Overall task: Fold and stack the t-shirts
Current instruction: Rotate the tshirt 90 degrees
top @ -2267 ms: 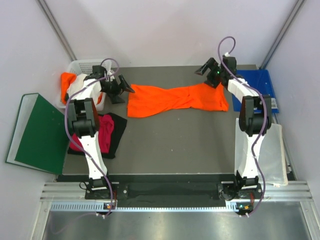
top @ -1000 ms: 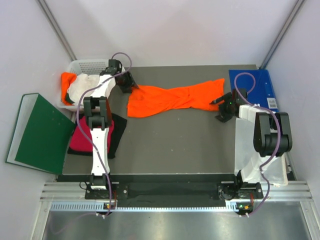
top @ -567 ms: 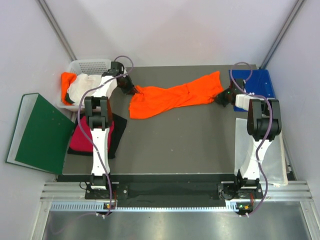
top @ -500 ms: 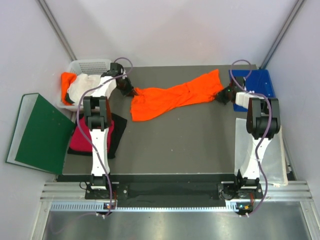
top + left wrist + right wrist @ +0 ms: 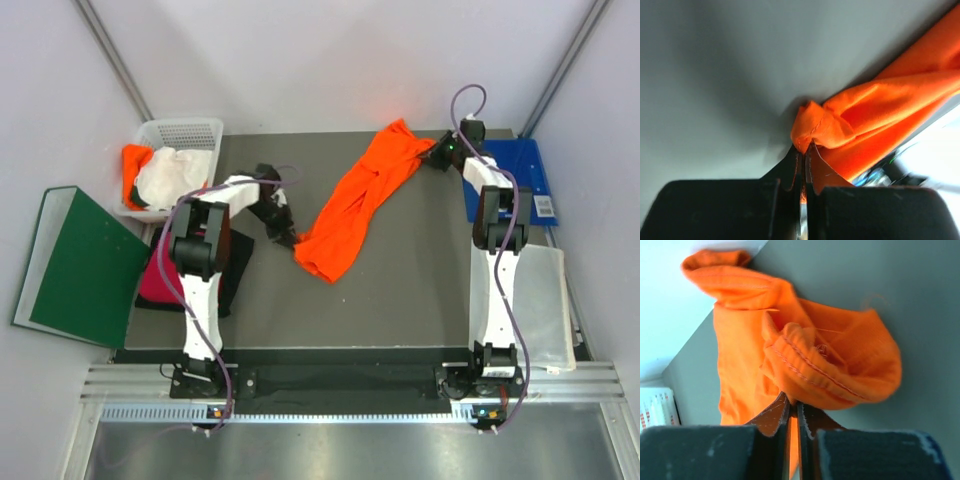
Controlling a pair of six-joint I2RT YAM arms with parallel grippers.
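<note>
Left end effector (image 5: pixel 291 236), clamped on the orange t-shirt (image 5: pixel 355 205), has pulled its near end toward the middle of the table (image 5: pixel 400 300). The shirt now stretches diagonally to the right end effector (image 5: pixel 438 157), clamped on the far end at the back edge. The arms are likely straightening it for folding.

We see the bright orange t-shirt (image 5: pixel 360 195) bunched into a twisted diagonal band across the tabletop (image 5: pixel 400 290); a magenta shirt (image 5: pixel 152 283) and a black shirt (image 5: pixel 238 262) lie heaped at its left edge.
</note>
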